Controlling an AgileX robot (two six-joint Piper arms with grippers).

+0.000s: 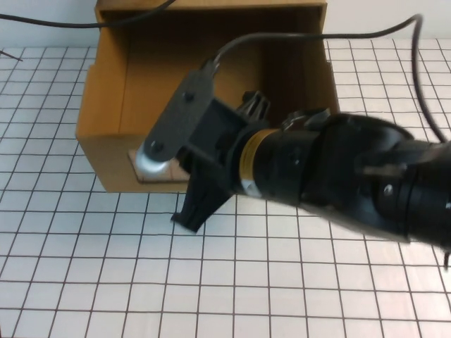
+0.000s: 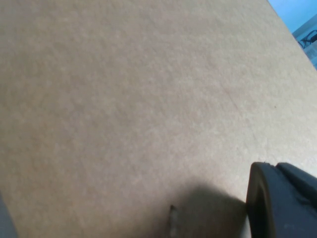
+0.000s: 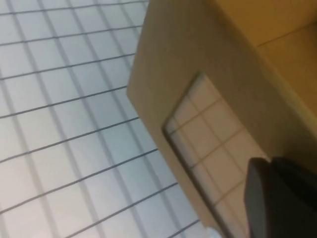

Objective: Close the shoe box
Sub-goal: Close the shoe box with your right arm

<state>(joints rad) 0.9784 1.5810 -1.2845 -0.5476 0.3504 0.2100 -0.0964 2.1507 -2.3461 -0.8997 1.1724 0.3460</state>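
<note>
The right gripper (image 1: 194, 211) hangs low at the front panel of the box (image 1: 106, 105), its dark tip on the gridded table (image 1: 296, 296) side of that panel; whether its fingers are spread or closed cannot be told; the clear window (image 3: 208, 144) lies right beside its finger (image 3: 280, 198) in the right wrist view, grid lines showing through it. The box stands pulled open, long axis running left to right, window panel facing the robot. The left gripper (image 2: 282, 203) sits close against plain brown cardboard; its spread cannot be told. No writing is legible.
</note>
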